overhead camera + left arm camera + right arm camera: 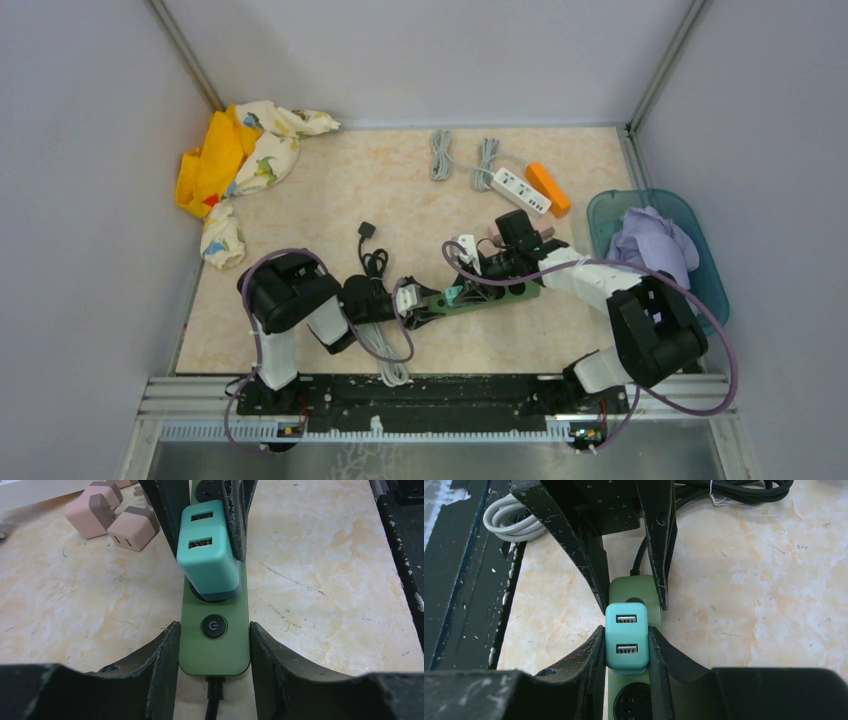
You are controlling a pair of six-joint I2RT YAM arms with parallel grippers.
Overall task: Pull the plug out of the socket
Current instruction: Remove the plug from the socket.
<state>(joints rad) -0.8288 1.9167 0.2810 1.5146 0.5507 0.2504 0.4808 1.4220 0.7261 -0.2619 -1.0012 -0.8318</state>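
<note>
A marbled desk (300, 200) sat between grey walls in the top view. On it lay a green strip (495, 293), with the left end effector (428, 305) at one end and the right end effector (462, 280) above the strip. From the left wrist, the left fingers (160, 655) were clamped on the strip's switch end. Just beyond the switch, the teal plug (207, 555) stood seated in the strip. From the right wrist, the right fingers (591, 650) were pinched on the plug's sides. Both grips looked made, but the pull was left to do, the plug not yet out.

Teal plug (207, 555), olive-green power strip (215, 652), pink adapters (132, 527), beige marbled table (325, 580), yellow cloth (215, 160), orange block (548, 188)
</note>
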